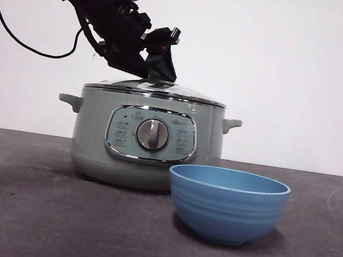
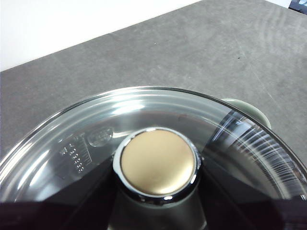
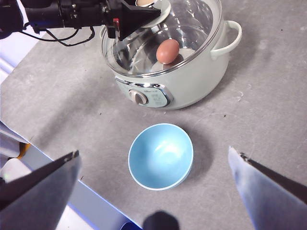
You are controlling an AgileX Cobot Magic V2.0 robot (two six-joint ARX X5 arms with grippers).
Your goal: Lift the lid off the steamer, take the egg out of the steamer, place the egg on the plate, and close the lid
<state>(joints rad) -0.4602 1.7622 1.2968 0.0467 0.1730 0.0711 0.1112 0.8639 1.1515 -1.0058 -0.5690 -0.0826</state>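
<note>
While the round clear glass lid [image 1: 158, 89] with its chrome rim sits on the wide pale sage-green steamer [image 1: 93, 137] at the middle of the front view, the left end effector [image 1: 159, 69] reaches down from the upper left of the frame to the lid's top. In the left wrist view the chrome-ringed knob [image 2: 157, 163] lies dead centre, directly between that end effector's dark jaws, which have closed on it. The lift looks not yet begun. The brown egg [image 3: 167, 51] shows through the glass inside the pot. The right end effector [image 3: 153, 182] hangs high with its jaws spread wide and empty, over the round matte blue plate [image 3: 160, 155], which stands on the grey worktop [image 1: 19, 209] just in front of the steamer. The knob's axis is upright, so a straight upward pull by the left arm seems called for.
</note>
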